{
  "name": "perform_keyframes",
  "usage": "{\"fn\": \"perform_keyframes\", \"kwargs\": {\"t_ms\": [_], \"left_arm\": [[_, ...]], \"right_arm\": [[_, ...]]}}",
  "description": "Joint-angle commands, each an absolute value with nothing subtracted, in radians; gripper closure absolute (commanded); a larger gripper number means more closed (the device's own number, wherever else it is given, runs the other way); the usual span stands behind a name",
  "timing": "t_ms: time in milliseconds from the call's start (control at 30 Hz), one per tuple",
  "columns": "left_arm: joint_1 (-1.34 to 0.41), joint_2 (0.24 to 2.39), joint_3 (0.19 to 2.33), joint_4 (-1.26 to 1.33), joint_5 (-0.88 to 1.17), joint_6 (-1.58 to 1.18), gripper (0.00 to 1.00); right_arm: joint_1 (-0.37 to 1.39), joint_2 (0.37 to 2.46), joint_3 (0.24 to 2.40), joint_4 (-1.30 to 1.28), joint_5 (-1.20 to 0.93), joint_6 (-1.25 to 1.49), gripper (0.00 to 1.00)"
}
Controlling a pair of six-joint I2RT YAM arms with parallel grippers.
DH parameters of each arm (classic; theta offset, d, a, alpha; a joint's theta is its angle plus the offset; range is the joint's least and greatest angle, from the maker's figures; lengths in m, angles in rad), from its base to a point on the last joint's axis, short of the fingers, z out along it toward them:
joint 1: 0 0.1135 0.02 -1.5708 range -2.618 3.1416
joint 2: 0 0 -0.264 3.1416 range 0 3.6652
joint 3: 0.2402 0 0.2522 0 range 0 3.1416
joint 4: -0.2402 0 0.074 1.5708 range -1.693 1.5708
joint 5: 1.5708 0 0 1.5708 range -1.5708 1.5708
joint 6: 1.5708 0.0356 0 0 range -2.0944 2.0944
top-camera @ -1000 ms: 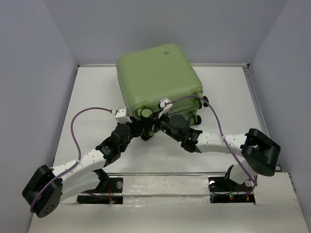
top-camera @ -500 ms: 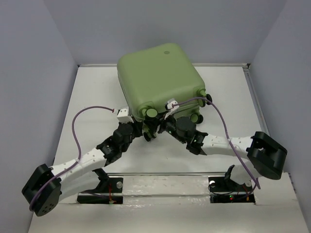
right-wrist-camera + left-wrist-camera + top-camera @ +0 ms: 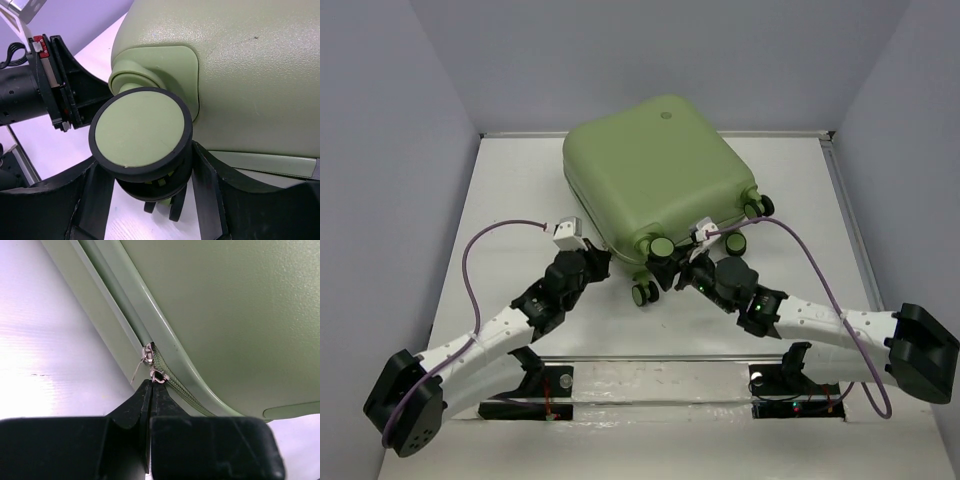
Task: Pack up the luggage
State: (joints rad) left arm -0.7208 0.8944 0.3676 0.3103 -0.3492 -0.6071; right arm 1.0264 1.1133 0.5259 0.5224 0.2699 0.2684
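Note:
The luggage is a pale olive-green hard-shell suitcase lying shut and flat at the back of the table. My left gripper is at its near left edge. In the left wrist view the fingers are pressed together on a small metal zipper pull, with a second slider just above it on the green zipper. My right gripper is at the near corner. In the right wrist view it is closed around a green-and-black wheel under the shell.
Other wheels stick out at the near edge and near right corner. Purple cables loop over both arms. Grey walls close in the table on the left, back and right. A metal rail runs along the near edge.
The suitcase's near end has swung to the right and toward me. My right arm has moved right with the wheel in its jaws. My left gripper has stayed at the zipper edge.

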Motion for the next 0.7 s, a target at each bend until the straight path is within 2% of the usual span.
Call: {"fn": "perform_keyframes", "kwargs": {"t_ms": [0, 167, 300, 333, 433, 467, 600, 667], "left_arm": [[-0.58, 0.943, 0.439, 0.336, -0.615, -0.566, 0.94], [-0.565, 0.95, 0.479, 0.311, -0.608, -0.592, 0.94], [-0.565, 0.801, 0.462, 0.301, -0.491, -0.618, 0.56], [-0.565, 0.764, 0.463, 0.292, -0.477, -0.618, 0.44], [-0.565, 0.632, 0.497, 0.226, -0.439, -0.607, 0.32], [-0.565, 0.608, 0.529, 0.188, -0.428, -0.6, 0.03], [-0.565, 0.519, 0.61, 0.078, -0.353, -0.572, 0.01], [-0.565, 0.499, 0.633, 0.043, -0.324, -0.574, 0.01]], "right_arm": [[1.017, 1.04, 0.535, 0.632, 0.327, 0.282, 0.93], [1.017, 1.043, 0.537, 0.632, 0.296, 0.282, 0.93], [1.017, 1.086, 0.563, 0.624, 0.216, 0.287, 0.93], [1.017, 1.109, 0.578, 0.626, 0.204, 0.287, 0.93], [1.042, 1.15, 0.63, 0.606, 0.181, 0.279, 0.93], [1.054, 1.175, 0.641, 0.597, 0.179, 0.278, 0.93], [1.078, 1.242, 0.693, 0.571, 0.183, 0.291, 0.93], [1.112, 1.281, 0.734, 0.539, 0.183, 0.288, 0.87]]}}
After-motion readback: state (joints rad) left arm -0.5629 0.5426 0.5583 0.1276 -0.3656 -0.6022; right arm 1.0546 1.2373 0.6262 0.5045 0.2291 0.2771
